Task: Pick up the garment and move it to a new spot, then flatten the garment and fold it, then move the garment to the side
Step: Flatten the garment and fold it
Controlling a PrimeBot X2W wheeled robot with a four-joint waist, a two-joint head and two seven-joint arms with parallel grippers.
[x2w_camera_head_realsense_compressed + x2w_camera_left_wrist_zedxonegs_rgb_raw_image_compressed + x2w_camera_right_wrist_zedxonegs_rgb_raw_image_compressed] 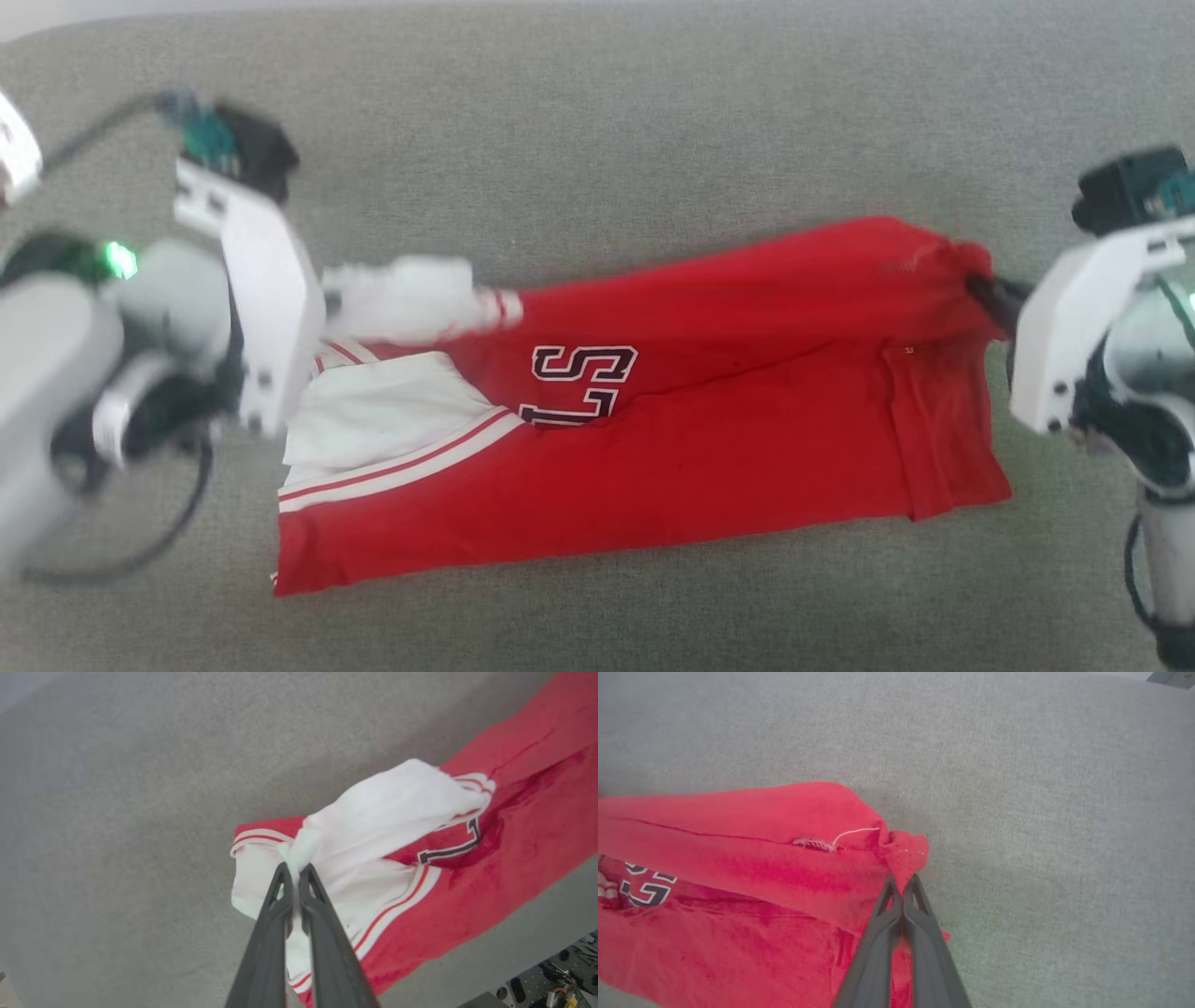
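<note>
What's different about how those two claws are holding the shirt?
The left gripper pinches the white sleeve; the right gripper pinches a red corner at the shirt's opposite end. The left gripper's tips show cloth between them; the right gripper's tips nearly meet. Both are shut on the same shirt.

The garment is soft, matt cloth, creased where it bunches. The cover beneath is coarse, matt grey woven fabric. The left gripper and right gripper have dark, matt plastic-looking fingers; the arm shells are smooth, pale plastic.

A fold of the garment hides half its black lettering.
</note>
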